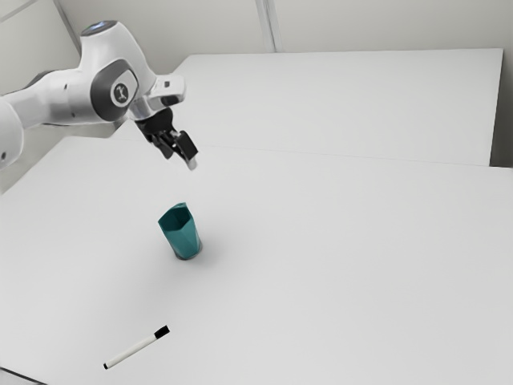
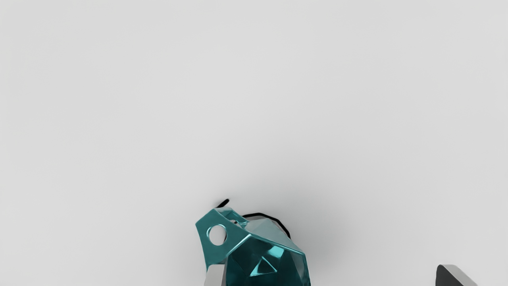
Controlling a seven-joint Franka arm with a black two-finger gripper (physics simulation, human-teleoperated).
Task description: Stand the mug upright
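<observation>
1. Exterior view: here's the mug [image 1: 183,237], standing on its base on the table [image 1: 337,257], mouth up, long axis rising from the tabletop. That's how the task wants it. The gripper [image 1: 180,159] hangs above it, a clear gap between fingertips and rim. And the marker [image 1: 136,347] lies well apart, on the side nearer the camera.

2. Wrist view: we're looking down into the mouth, and the fingers [image 2: 216,275] are spread wide, nothing held. The mug sits off-centre, well over toward one finger; that fingertip overlaps the handle [image 2: 214,254] side in this view, while the other has bare table beside it.

3. So the relation that counts: mug below the hand and to one finger's side. My call: it needs no more righting, and any sinking or sideways drift could catch that handle and tip it.
</observation>
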